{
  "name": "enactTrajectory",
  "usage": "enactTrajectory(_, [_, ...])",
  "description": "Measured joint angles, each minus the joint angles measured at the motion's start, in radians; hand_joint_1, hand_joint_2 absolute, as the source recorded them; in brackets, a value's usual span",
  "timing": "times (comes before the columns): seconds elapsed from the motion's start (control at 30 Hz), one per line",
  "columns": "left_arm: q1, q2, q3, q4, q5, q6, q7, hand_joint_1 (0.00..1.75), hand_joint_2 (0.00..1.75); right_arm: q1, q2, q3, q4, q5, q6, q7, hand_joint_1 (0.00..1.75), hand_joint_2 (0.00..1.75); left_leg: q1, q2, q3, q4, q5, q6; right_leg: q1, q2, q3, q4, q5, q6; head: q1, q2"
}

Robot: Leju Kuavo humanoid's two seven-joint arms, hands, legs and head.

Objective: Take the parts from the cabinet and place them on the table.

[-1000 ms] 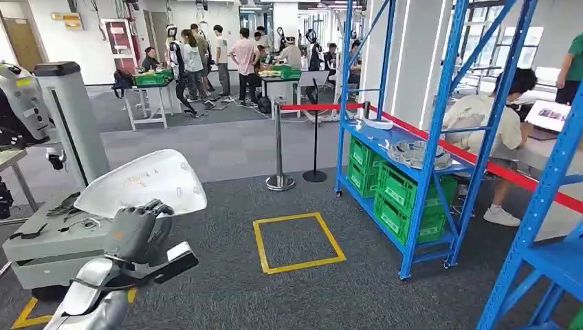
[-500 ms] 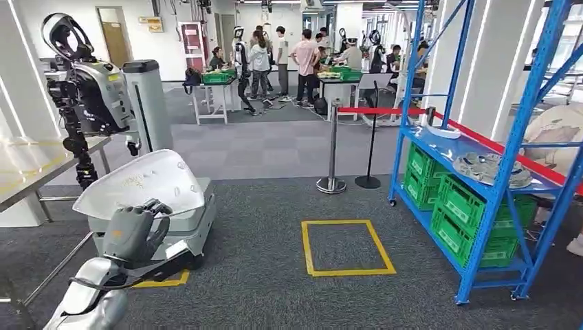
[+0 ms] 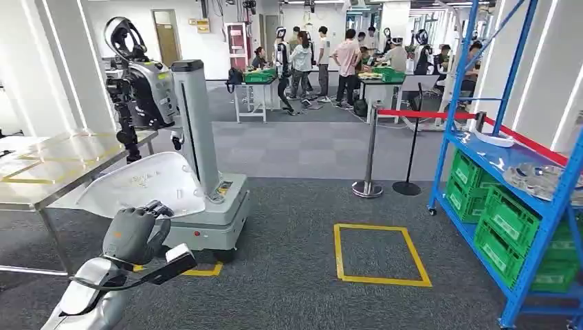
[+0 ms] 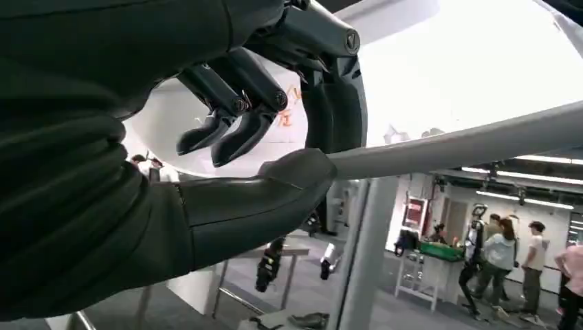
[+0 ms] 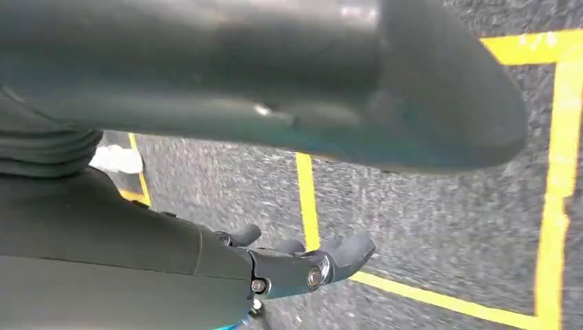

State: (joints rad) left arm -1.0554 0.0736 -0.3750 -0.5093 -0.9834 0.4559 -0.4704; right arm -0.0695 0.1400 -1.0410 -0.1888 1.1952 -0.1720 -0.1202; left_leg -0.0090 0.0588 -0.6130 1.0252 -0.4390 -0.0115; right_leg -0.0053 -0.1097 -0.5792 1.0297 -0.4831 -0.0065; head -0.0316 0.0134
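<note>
My left hand (image 3: 134, 234) grips a large white curved shell part (image 3: 141, 184) by its near edge and holds it up at the lower left of the head view. In the left wrist view the thumb (image 4: 275, 199) presses on the rim of the white part (image 4: 447, 75), with the dark fingers (image 4: 234, 117) on its other face. The blue cabinet rack (image 3: 512, 124) stands at the right, with metal parts (image 3: 543, 180) on its shelf. A glossy table (image 3: 41, 172) lies at the left. My right hand (image 5: 302, 265) hangs over the carpet with nothing in it.
A grey wheeled base with a tall column (image 3: 206, 199) stands to the right of the table, beside another robot (image 3: 141, 82). A yellow taped square (image 3: 381, 254) marks the carpet. Stanchions with a red belt (image 3: 371, 158) and people (image 3: 323, 55) are further back. Green crates (image 3: 509, 220) fill the rack's lower shelf.
The camera has swung left: the rack has slid to the picture's right edge and the table has come into view at the left. My left hand still holds the white part.
</note>
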Motion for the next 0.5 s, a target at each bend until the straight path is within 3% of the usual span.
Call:
enactTrajectory(0.07, [0.001,0.008,0.000,0.001,0.000,-0.002,0.000,1.75,1.75,-0.001,0.000,0.000,0.000,0.000,0.000,0.000,0.00,0.00,-0.004,-0.025,-0.004,0.000,0.000,0.008,-0.001,-0.024,0.009,-0.005,-0.001,0.009,0.000,0.000])
enactTrajectory(0.1, [0.000,0.010,0.000,0.000,0.000,-0.002,0.000,1.75,1.75,-0.002,0.000,0.000,0.000,0.000,0.001,0.000,0.00,0.00,0.002,-0.038,0.001,-0.009,0.006,0.017,-0.002,-0.027,0.013,-0.004,-0.006,0.017,0.000,0.000])
enactTrajectory(0.13, [-0.002,0.008,0.000,0.000,0.000,-0.002,0.000,1.75,1.75,-0.003,0.001,0.000,0.000,0.001,0.002,-0.002,0.00,0.00,0.008,-0.047,0.005,-0.012,0.009,0.021,-0.007,0.028,0.008,0.010,-0.017,0.025,0.001,0.000])
enactTrajectory(0.17, [-0.007,0.008,0.000,0.001,0.000,-0.002,0.000,1.75,1.75,-0.004,0.001,0.000,0.000,0.002,0.003,-0.004,0.00,0.00,0.011,-0.058,0.004,-0.012,0.010,0.027,-0.010,0.074,-0.014,0.056,-0.046,0.027,0.000,0.000])
enactTrajectory(0.2, [-0.008,0.007,0.001,0.001,0.002,-0.002,0.000,1.75,1.75,-0.002,0.001,0.000,0.000,0.002,0.005,-0.005,0.00,0.00,0.012,-0.066,0.003,-0.012,0.009,0.029,-0.011,0.094,-0.049,0.130,-0.083,0.029,0.003,0.000])
enactTrajectory(0.27, [-0.006,0.006,0.000,0.004,0.003,-0.002,-0.002,1.75,1.75,0.001,0.000,0.000,0.000,0.006,0.005,-0.006,0.00,0.00,0.011,-0.094,0.001,-0.009,0.009,0.031,-0.010,0.103,-0.133,0.290,-0.139,0.033,0.003,0.000])
enactTrajectory(0.3, [-0.004,0.006,0.001,0.008,0.004,-0.002,-0.004,1.75,1.75,0.001,0.000,0.000,0.000,0.007,0.005,-0.007,0.00,0.00,0.011,-0.110,0.001,-0.007,0.009,0.031,-0.009,0.103,-0.153,0.317,-0.132,0.032,0.003,0.000])
enactTrajectory(0.33, [-0.004,0.006,0.000,0.010,0.004,-0.002,-0.005,1.75,1.75,0.001,0.000,0.000,0.000,0.007,0.005,-0.008,0.00,0.00,0.011,-0.123,0.001,-0.005,0.009,0.031,-0.009,0.105,-0.147,0.290,-0.104,0.030,0.003,0.000])
enactTrajectory(0.37, [-0.004,0.006,0.001,0.010,0.005,-0.003,-0.005,1.75,1.75,0.000,0.000,0.000,0.000,0.007,0.005,-0.009,0.00,0.00,0.011,-0.137,0.001,-0.004,0.008,0.030,-0.010,0.107,-0.120,0.225,-0.061,0.028,0.003,0.000])
enactTrajectory(0.4, [-0.005,0.006,0.001,0.010,0.005,-0.005,-0.005,1.75,1.75,0.000,0.000,0.000,0.000,0.007,0.005,-0.009,0.00,0.00,0.012,-0.150,0.001,-0.001,0.007,0.028,-0.011,0.119,-0.077,0.129,-0.010,0.024,0.003,0.000])
enactTrajectory(0.43, [-0.007,0.006,0.001,0.010,0.005,-0.010,-0.003,1.75,1.75,-0.001,-0.001,0.000,0.000,0.007,0.005,-0.009,0.00,0.00,0.013,-0.161,0.000,0.002,0.005,0.024,-0.013,0.149,-0.035,0.040,0.027,0.021,0.003,0.000])
enactTrajectory(0.47, [-0.009,0.006,0.001,0.011,0.005,-0.016,0.000,1.75,1.75,-0.001,-0.003,0.000,0.000,0.008,0.006,-0.009,0.00,0.00,0.010,-0.172,-0.005,0.005,0.005,0.016,-0.017,0.203,-0.023,0.012,0.006,0.020,0.003,0.000])
enactTrajectory(0.5, [-0.011,0.006,0.001,0.013,0.006,-0.024,0.002,1.75,1.75,-0.001,-0.002,0.000,0.000,0.008,0.006,-0.009,0.00,0.00,0.013,-0.187,-0.010,0.006,0.007,0.008,-0.015,0.187,-0.019,0.006,0.011,0.020,0.003,0.000])
